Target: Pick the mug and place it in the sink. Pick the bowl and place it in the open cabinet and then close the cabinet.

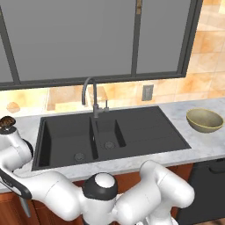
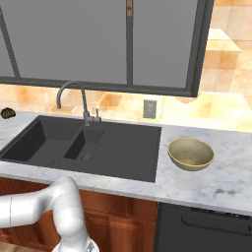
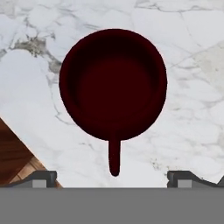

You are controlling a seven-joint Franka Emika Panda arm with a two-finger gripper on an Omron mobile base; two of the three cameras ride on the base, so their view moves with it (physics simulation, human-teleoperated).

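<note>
— While we look straight down from the hand, the mug [image 3: 113,83] sits upright on the marble counter [image 3: 192,109], handle toward us.
— And our claw [image 3: 113,177] hangs above it, jaws spread wide, gripping nothing.
— Over to the base views: we see the bowl [image 1: 205,120] on the counter, right of the black sink [image 1: 110,132].
— Sink basins bare, faucet [image 1: 91,94] behind them.

Sink in the middle, bowl to its right

The sink [image 1: 110,134] sits in the counter [image 2: 216,184], with the faucet [image 1: 92,94] at its back edge. The bowl [image 2: 191,153] stands on the counter right of the sink, apart from it. The mug [image 3: 113,85] stands upright near a counter edge.
</note>
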